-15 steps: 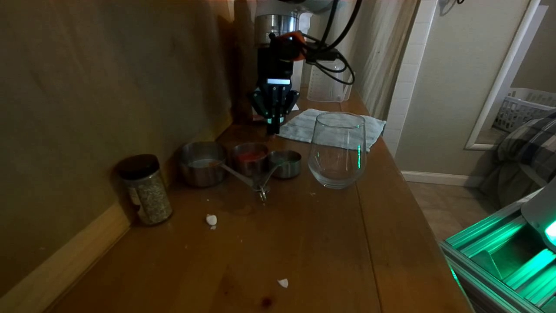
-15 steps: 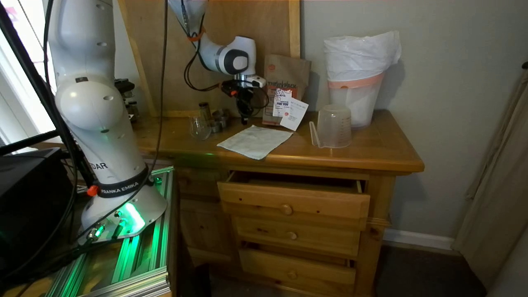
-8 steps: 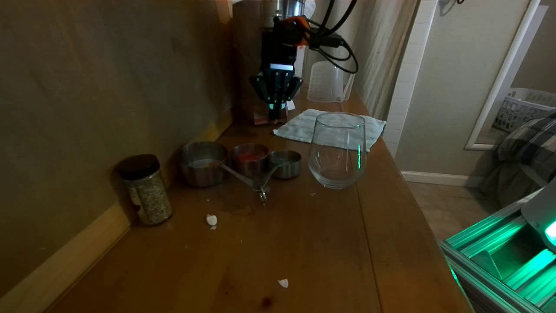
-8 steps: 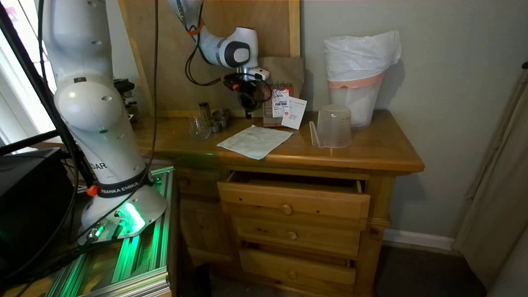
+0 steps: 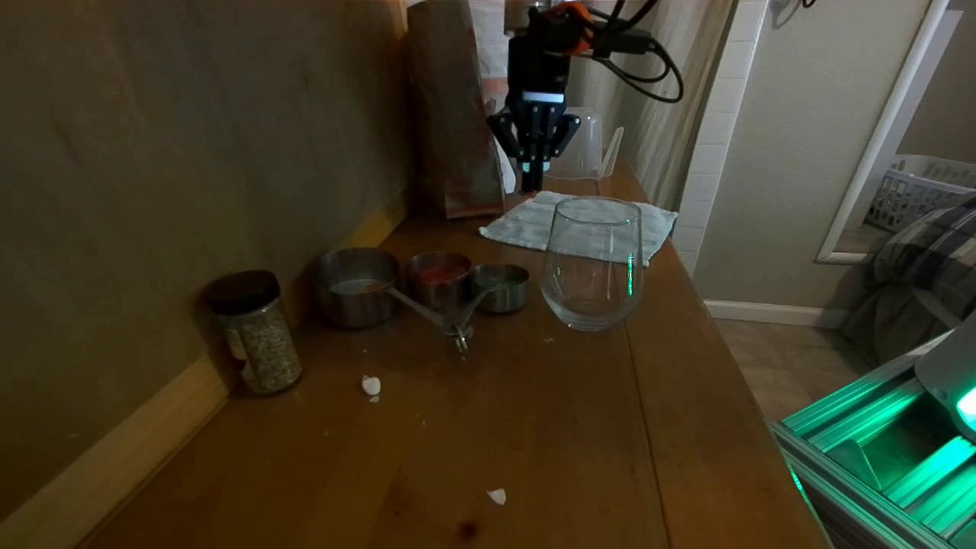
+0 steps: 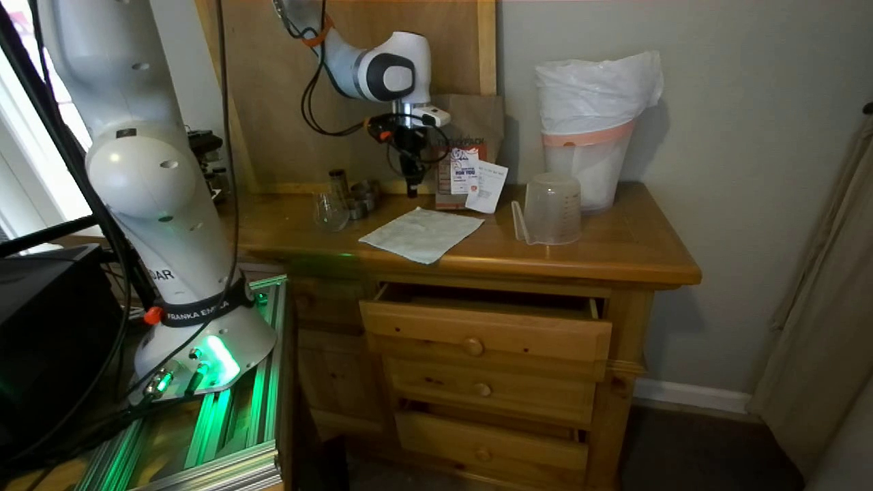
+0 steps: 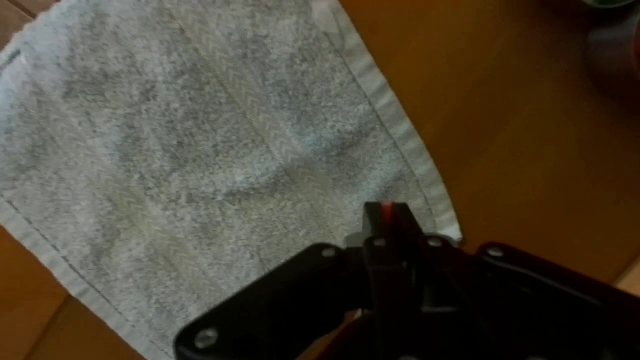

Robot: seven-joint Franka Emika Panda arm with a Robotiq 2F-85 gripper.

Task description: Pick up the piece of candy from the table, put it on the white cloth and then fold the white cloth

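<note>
Brown table [image 5: 534, 427] below; pincer [image 5: 531, 183] nearly closed, 2 fingertips [image 7: 371, 220] pinching a red candy [image 7: 387, 211].

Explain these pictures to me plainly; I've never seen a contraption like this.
This is one robot arm ending in a black gripper. Two pictures are taken from outside it; the close-up is taken from its wrist, looking down past the gripper. On the wooden table lies a white cloth, spread out unfolded. Also standing there are a clear glass, metal measuring cups, a jar, a paper bag and a plastic jug. The gripper hangs above the table, shut on a small red thing, probably the candy, mostly hidden.
</note>
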